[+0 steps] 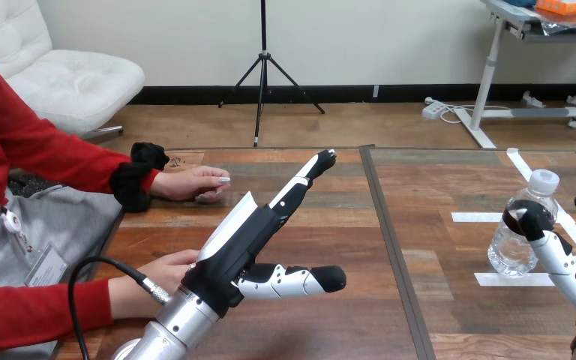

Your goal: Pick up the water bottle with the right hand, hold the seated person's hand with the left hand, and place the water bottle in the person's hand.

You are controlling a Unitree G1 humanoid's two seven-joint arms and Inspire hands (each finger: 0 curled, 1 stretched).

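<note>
Nearest us, the left arm's silver forearm [176,319] comes in from the bottom edge over the wooden table [330,322]. The left hand [244,244] is open, with straight fingers [300,184] stretched up and away, thumb [300,279] out to the side, holding nothing. Tucked right beside its wrist is the person's nearer hand [161,274], at the table's left edge; whether the two touch, I cannot tell.

Over on the right, the right hand [570,262] reaches up from the corner to the water bottle [517,247]. It's against the bottle's upper part, but whether it's clamped on, I cannot tell. The bottle stands upright on the table, white cap on, between two strips of white tape [514,279].

Further back on the left, the person's farther hand [195,184] lies loosely curled on the table, well apart from the bottle.
</note>
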